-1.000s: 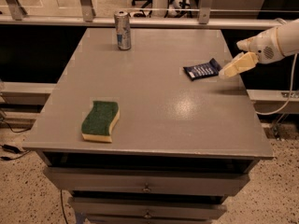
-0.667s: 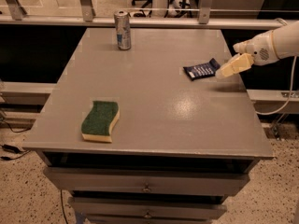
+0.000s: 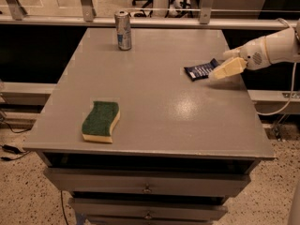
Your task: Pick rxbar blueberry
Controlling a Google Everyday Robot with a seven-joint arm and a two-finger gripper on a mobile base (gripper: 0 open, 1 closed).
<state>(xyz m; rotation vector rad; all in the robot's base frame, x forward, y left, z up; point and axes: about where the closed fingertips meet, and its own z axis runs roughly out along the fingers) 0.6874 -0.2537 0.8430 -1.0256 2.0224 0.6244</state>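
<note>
The rxbar blueberry [image 3: 200, 71] is a small flat dark navy bar with pale lettering. It lies flat on the grey table [image 3: 154, 102] at the right, towards the back. My gripper [image 3: 219, 65] reaches in from the right edge on a white arm. It is low over the table at the bar's right end. Its cream fingers [image 3: 228, 69] are apart, and the bar's right end lies between them. The bar rests on the table.
A silver-blue can [image 3: 123, 30] stands upright at the back centre-left. A green-and-yellow sponge [image 3: 101, 121] lies near the front left edge. A railing runs behind the table. Drawers sit under the front edge.
My gripper has shifted slightly left and down, closer around the bar's right end. The bar, can and sponge have not moved.
</note>
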